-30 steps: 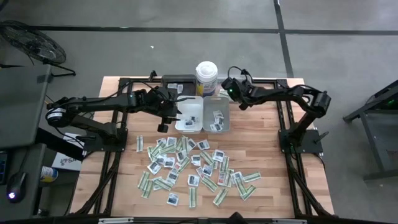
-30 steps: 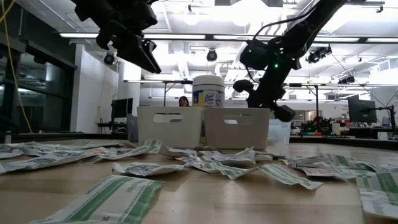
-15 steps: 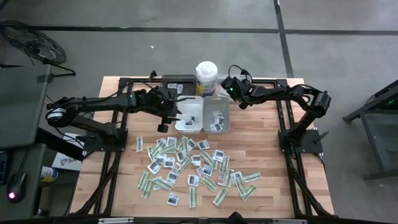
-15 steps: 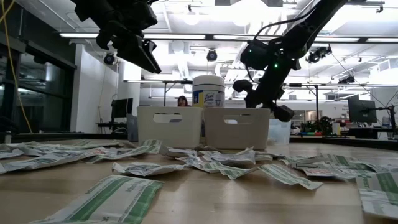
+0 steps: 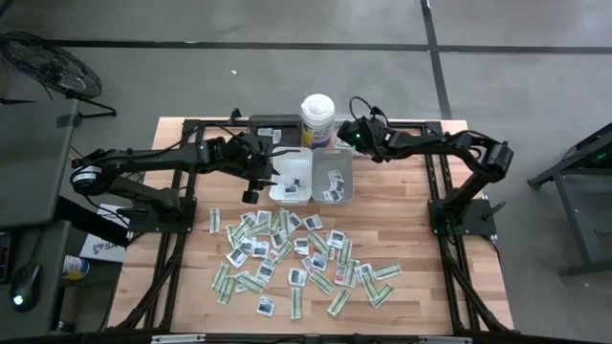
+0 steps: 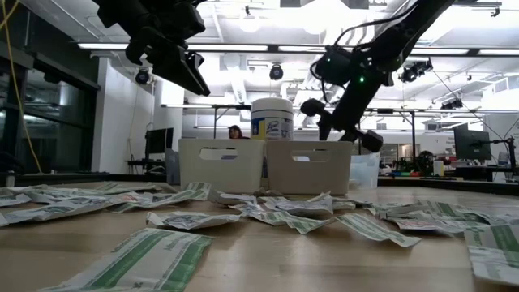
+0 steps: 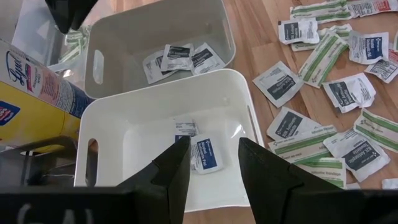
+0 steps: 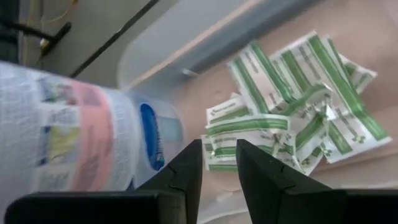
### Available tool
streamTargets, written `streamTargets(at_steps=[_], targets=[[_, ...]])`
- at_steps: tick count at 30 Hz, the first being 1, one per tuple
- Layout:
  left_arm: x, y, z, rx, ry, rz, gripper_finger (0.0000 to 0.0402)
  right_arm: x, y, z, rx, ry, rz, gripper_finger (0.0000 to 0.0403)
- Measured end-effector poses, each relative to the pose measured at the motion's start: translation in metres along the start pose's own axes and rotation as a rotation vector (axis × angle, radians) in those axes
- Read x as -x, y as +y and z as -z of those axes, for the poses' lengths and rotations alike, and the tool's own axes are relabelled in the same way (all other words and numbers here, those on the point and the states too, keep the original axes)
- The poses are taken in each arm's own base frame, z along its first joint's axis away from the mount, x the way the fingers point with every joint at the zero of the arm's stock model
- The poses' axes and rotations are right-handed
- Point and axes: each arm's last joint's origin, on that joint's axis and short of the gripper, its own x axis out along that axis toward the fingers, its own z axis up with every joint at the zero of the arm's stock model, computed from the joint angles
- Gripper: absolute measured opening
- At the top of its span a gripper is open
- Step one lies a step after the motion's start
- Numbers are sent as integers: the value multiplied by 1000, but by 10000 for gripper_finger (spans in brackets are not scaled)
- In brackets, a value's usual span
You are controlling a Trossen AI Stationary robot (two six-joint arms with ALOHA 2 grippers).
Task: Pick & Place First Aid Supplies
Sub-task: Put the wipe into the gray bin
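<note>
The first aid supplies (image 5: 296, 258) lie scattered on the wooden table: white sachets and green-and-white strips. A few sachets (image 7: 199, 149) lie in the left white bin (image 7: 118, 130), and more sachets (image 7: 180, 57) in the right grey bin (image 7: 143, 28). Green-and-white strips (image 8: 292, 93) are heaped in a clear tray (image 8: 186, 53) behind the bins. My left gripper (image 7: 214, 149) hangs open above the left bin, nothing between its fingers. My right gripper (image 8: 219, 155) stands open above the clear tray beside the white canister (image 8: 68, 124), its fingertips just short of the strips.
The tall white canister (image 5: 317, 117) stands at the far edge between a dark tray (image 5: 271, 127) and the clear tray. The two bins (image 5: 311, 179) sit side by side in front of it. Black frame rails run along the table's left and right sides.
My right gripper has rolled about its own axis above the clear tray and edged slightly toward the canister. My left arm has kept still.
</note>
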Motion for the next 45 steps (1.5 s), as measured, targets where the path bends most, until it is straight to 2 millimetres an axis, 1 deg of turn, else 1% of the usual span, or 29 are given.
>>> streamTargets(at_steps=[6, 10, 16, 21, 26, 32, 39, 45], targets=[[0, 0, 0, 0, 0, 0, 133, 19, 7, -8, 147, -7, -54, 92], [0, 0, 0, 0, 0, 0, 133, 36, 10, -14, 236, -5, -84, 92], [0, 0, 0, 13, 0, 0, 133, 67, 12, -16, 372, 12, -125, 92], [0, 0, 0, 27, -2, 3, 133, 96, 13, -11, 492, 25, -179, 92], [0, -1, 0, 31, -10, 19, 133, 123, 14, 2, 632, 73, -270, 92], [0, -1, 0, 53, -10, 19, 133, 147, 12, 25, 758, 146, -360, 91], [0, -1, -1, 106, -13, 21, 133, 165, 6, 54, 907, 208, -408, 91], [0, -2, -2, 158, -19, 33, 133, 177, -2, 72, 980, 225, -404, 91]])
